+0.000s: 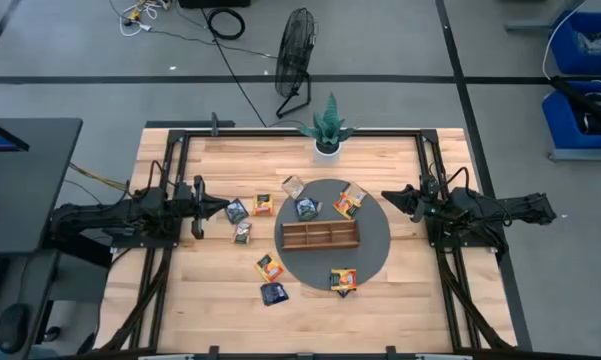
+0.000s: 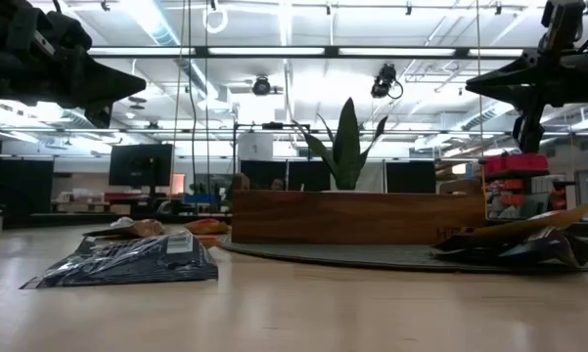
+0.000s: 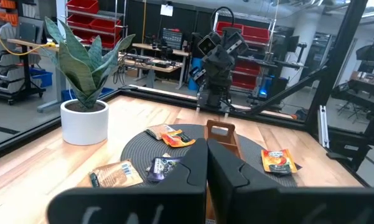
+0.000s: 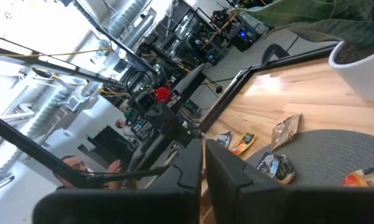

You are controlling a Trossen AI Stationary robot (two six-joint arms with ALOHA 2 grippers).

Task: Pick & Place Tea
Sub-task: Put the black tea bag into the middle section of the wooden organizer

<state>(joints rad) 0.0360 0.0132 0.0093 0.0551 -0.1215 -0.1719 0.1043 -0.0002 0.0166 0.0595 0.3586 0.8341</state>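
- The left gripper is hovering over the wooden table's left side, its fingers pressed together and carrying nothing; the right gripper is hanging at the mat's right edge, fingers closed as well and empty.
- The wooden table is carrying everything, framed by black rails.
- A round grey mat is lying at the table's middle, with the brown wooden divided tray sitting on it; the compartments are looking empty from above.
- A snake plant in a white pot is standing at the far edge, just behind the mat.
- A black floor fan is standing on the floor beyond the table.
- The tea sachets are lying scattered around the tray, none inside it: a pale one, a dark blue one and an orange one are resting on the mat behind the tray, and another orange one is lying on the mat's near edge.
- Off the mat, on bare wood to its left, a bluish sachet, an orange one and a pale one are sitting just ahead of the left gripper; nearer the front, an orange one is lying beside a dark blue one.
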